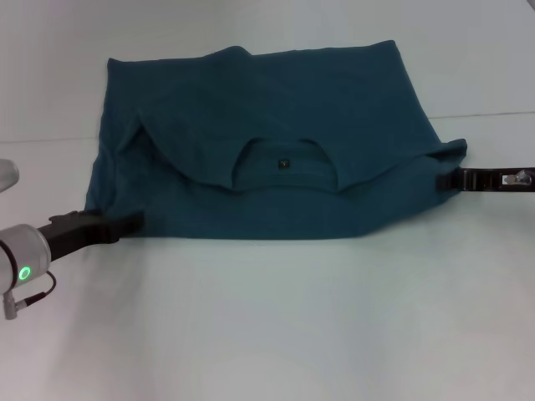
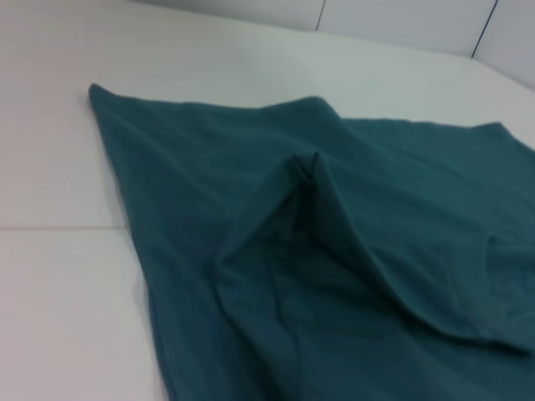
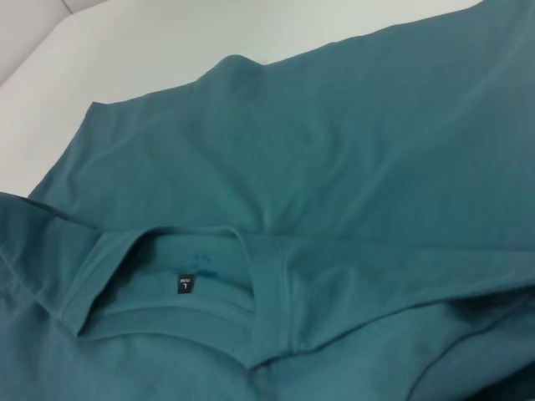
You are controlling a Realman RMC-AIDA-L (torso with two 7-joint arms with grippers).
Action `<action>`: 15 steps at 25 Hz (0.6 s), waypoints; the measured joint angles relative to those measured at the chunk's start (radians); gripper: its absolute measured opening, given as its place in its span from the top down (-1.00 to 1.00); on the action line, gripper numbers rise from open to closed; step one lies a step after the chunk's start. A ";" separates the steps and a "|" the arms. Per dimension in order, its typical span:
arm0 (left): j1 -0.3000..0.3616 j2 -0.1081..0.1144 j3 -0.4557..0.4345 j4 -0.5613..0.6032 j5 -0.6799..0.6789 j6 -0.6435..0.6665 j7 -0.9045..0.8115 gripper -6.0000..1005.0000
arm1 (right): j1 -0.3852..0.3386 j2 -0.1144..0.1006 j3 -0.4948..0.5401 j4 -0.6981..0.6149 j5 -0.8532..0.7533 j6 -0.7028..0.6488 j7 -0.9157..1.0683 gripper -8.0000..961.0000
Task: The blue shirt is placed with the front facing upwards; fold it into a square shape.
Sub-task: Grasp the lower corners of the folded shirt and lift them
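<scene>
The blue shirt (image 1: 267,159) lies on the white table, folded over itself, with plain teal fabric facing up. Its collar and small dark neck label (image 1: 283,163) sit near the middle. The label (image 3: 185,284) and ribbed collar also show in the right wrist view, and a raised crease in the shirt (image 2: 313,192) shows in the left wrist view. My left gripper (image 1: 125,223) rests low at the shirt's near left corner, touching the fabric edge. At the shirt's right corner, where the cloth is drawn out to a point, sits my right gripper (image 1: 447,178).
The white table (image 1: 276,326) stretches wide in front of the shirt. A seam line in the tabletop (image 1: 493,114) runs behind it on the right. Nothing else stands on the surface.
</scene>
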 joint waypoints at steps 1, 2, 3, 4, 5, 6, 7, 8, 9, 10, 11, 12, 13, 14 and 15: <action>-0.002 0.000 0.005 -0.004 0.000 -0.006 0.000 -0.65 | 0.002 0.000 0.000 0.000 0.000 0.000 -0.001 0.92; -0.003 0.000 0.010 -0.007 0.000 -0.013 0.000 -0.65 | 0.002 0.000 -0.001 0.000 0.000 0.000 -0.001 0.92; -0.003 0.000 0.016 -0.008 0.000 -0.021 0.000 -0.65 | 0.003 -0.001 -0.001 0.000 0.000 0.000 -0.001 0.92; -0.004 0.000 0.021 -0.008 0.000 -0.026 0.000 -0.65 | 0.003 -0.001 -0.002 0.000 0.000 0.000 -0.001 0.92; -0.004 0.000 0.026 -0.008 0.000 -0.031 0.000 -0.65 | 0.003 -0.002 -0.002 0.000 0.000 0.000 -0.001 0.92; -0.005 0.000 0.028 -0.008 0.000 -0.034 0.000 -0.65 | 0.003 -0.002 -0.003 0.000 0.000 0.000 -0.001 0.92; -0.006 0.000 0.029 -0.008 0.000 -0.035 0.000 -0.64 | 0.003 -0.003 -0.003 0.000 0.000 0.000 -0.001 0.92; -0.007 0.000 0.029 -0.008 0.000 -0.035 0.000 -0.64 | 0.003 -0.003 -0.004 0.000 0.000 0.000 -0.001 0.92; -0.008 0.000 0.029 -0.008 0.000 -0.035 0.000 -0.63 | 0.002 -0.003 -0.005 0.000 0.000 0.000 -0.001 0.92; -0.008 0.000 0.029 -0.008 0.000 -0.035 0.000 -0.63 | 0.001 -0.004 -0.005 0.000 -0.001 0.000 -0.001 0.92; -0.009 0.000 0.029 -0.007 0.000 -0.035 0.000 -0.62 | -0.001 -0.004 -0.005 0.000 -0.001 0.001 -0.001 0.92; -0.010 0.000 0.029 -0.007 0.000 -0.035 0.000 -0.61 | -0.001 -0.004 -0.005 0.000 -0.001 0.001 -0.001 0.92; -0.010 0.000 0.029 -0.007 0.000 -0.036 0.000 -0.61 | -0.002 -0.004 -0.005 0.000 -0.001 0.001 -0.001 0.92; -0.011 0.000 0.029 -0.007 0.000 -0.036 0.000 -0.60 | -0.003 -0.004 -0.004 0.000 -0.001 0.001 -0.001 0.92; -0.012 0.000 0.029 -0.007 0.000 -0.036 0.000 -0.60 | -0.003 -0.004 -0.003 0.000 -0.001 0.001 -0.001 0.92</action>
